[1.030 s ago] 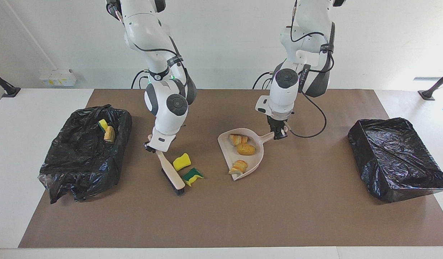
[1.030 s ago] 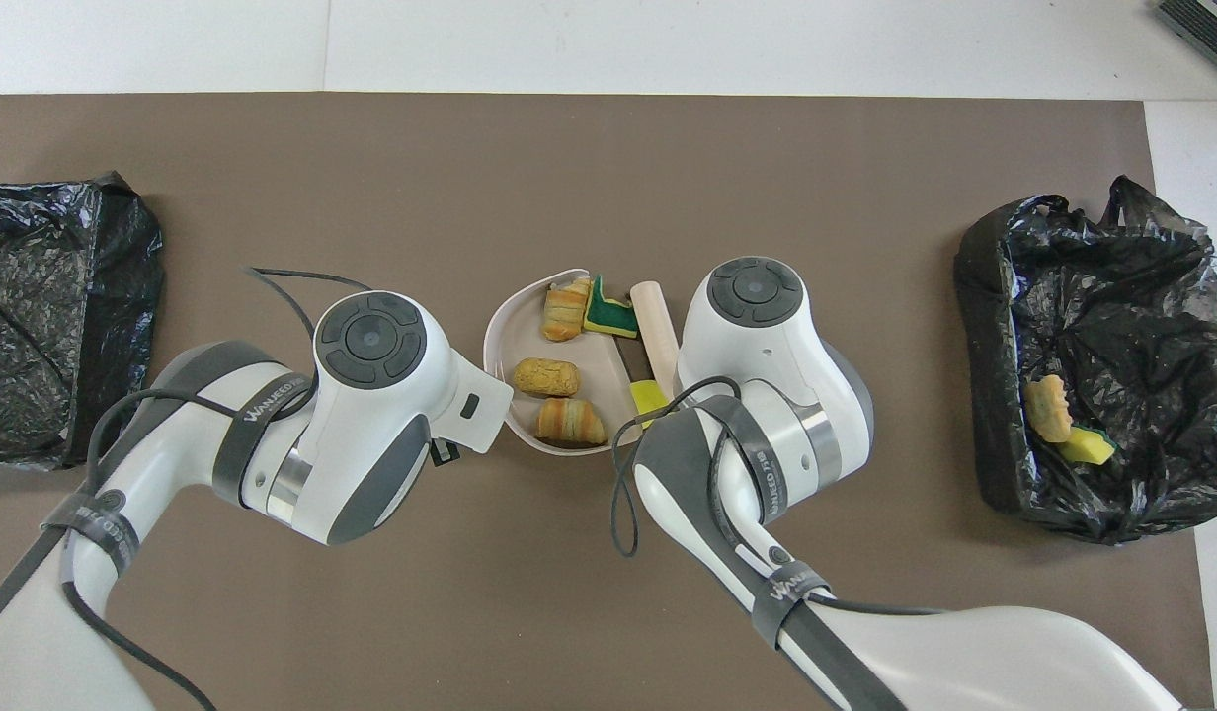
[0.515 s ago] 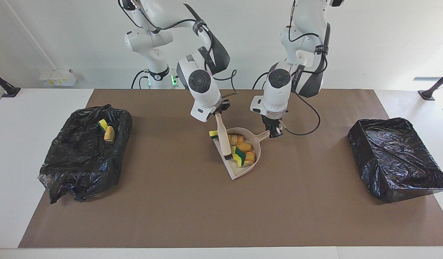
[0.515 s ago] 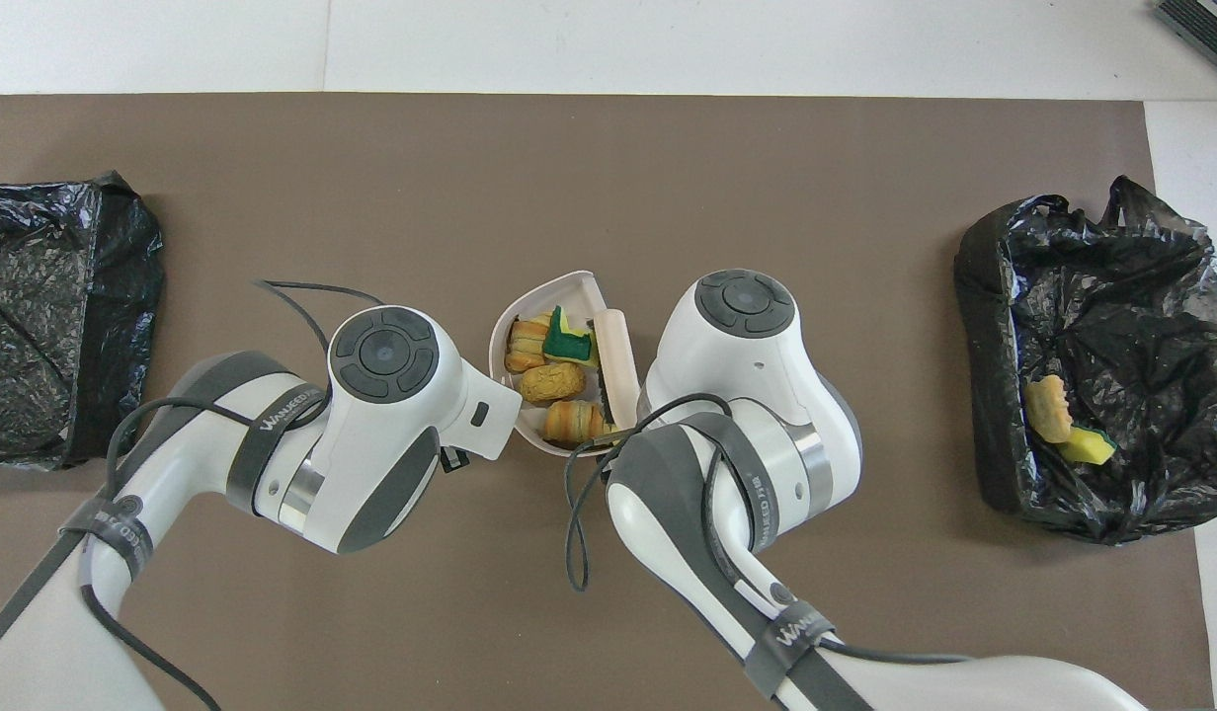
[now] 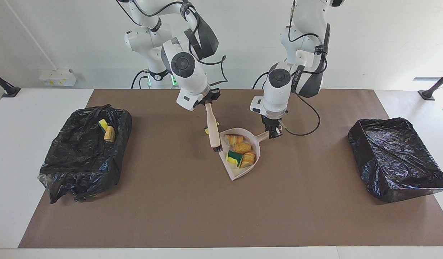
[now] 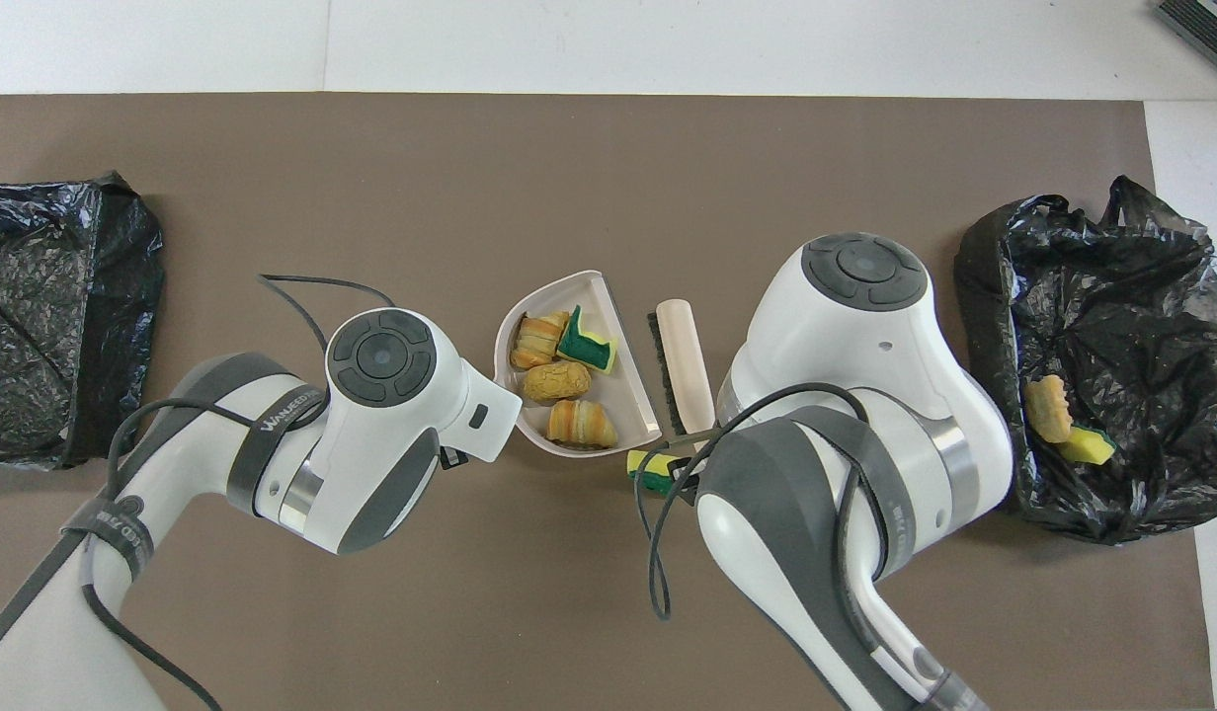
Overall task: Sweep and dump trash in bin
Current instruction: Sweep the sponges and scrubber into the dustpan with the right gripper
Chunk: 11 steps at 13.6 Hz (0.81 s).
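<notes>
Your left gripper (image 5: 273, 133) grips the dustpan (image 5: 243, 172) handle, steadying it; your right gripper (image 5: 206, 102) grips the brush (image 5: 213, 135), one sponge (image 5: 207, 128) beside it.

A white wall (image 5: 369, 39) rises beside the white, brown-covered table (image 5: 13, 144).

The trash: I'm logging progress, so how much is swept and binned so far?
Two scraps lie in the bin at the right arm's end. Four sit in the dustpan held by the left gripper. The right gripper holds the brush; one sponge lies unswept beside the pan.
</notes>
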Each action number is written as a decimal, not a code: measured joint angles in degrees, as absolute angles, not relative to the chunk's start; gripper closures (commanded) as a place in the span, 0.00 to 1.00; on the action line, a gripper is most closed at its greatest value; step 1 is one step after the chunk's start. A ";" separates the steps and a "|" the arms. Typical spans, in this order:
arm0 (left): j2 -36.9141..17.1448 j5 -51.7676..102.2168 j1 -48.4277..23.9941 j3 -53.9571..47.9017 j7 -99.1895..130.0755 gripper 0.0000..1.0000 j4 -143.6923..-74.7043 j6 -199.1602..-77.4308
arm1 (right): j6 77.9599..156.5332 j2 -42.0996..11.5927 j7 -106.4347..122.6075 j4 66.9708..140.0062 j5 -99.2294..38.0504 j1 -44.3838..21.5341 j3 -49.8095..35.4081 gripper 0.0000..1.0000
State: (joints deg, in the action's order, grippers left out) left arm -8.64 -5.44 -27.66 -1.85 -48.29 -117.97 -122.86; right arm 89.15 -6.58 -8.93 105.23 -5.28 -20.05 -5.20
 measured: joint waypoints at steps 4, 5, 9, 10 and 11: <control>-8.10 -8.47 -25.88 -1.54 -53.39 1.00 -117.72 -122.62 | 92.78 -2.93 -6.18 114.87 -4.06 -15.25 -5.01 1.00; -7.50 -8.80 -24.79 -1.40 -55.25 1.00 -117.56 -121.78 | 94.32 -1.85 -6.31 117.54 -4.06 -15.17 -4.99 1.00; -2.40 -9.21 -22.12 -1.19 -60.01 1.00 -118.52 -115.08 | 96.74 2.74 -8.83 125.12 -5.76 -17.13 -5.48 1.00; -0.83 -9.69 -22.13 -1.28 -60.16 1.00 -120.12 -114.70 | 96.90 4.08 -10.22 126.84 -7.40 -18.01 -5.52 1.00; 0.80 -10.09 -22.17 -1.44 -60.17 1.00 -122.39 -114.71 | 97.09 5.51 -11.93 128.65 -8.91 -18.86 -5.57 1.00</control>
State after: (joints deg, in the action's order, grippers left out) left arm 0.80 -10.09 -22.17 -1.44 -60.17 -122.39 -114.71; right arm 97.09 5.51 -11.93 128.65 -8.91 -18.86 -5.57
